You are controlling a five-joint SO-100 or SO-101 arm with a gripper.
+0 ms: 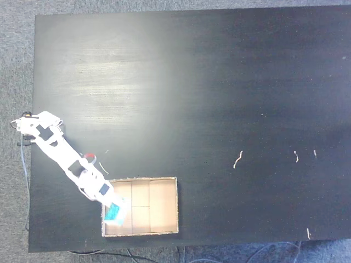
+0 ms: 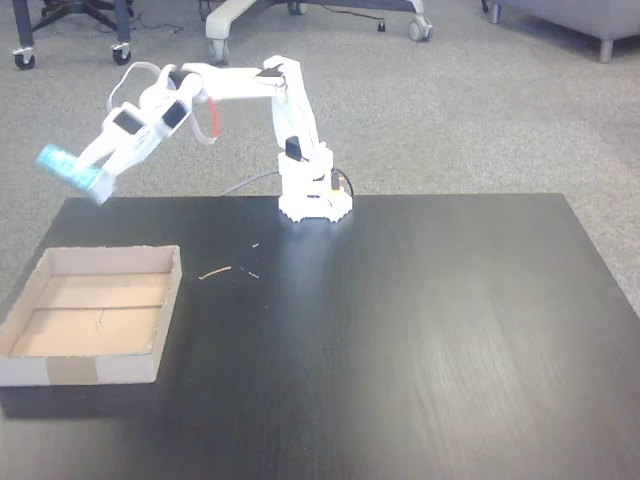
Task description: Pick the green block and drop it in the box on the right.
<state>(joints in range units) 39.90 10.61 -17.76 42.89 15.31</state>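
Observation:
The green block [image 1: 114, 212] [image 2: 66, 166] is a small flat teal piece held up in the air. My white gripper [image 1: 116, 211] [image 2: 88, 180] is shut on it. Seen from above, block and gripper hang over the left part of the box [image 1: 164, 205]. In the front-facing fixed view the block floats well above the far left of the tan cardboard box [image 2: 100, 370], which sits at the table's left edge with low walls and bare panels inside.
The arm's base [image 2: 314, 200] stands at the black table's far edge. Small pale scraps [image 1: 237, 159] [image 2: 214, 271] lie on the tabletop. Chair wheels [image 2: 120, 50] and grey carpet lie beyond the table.

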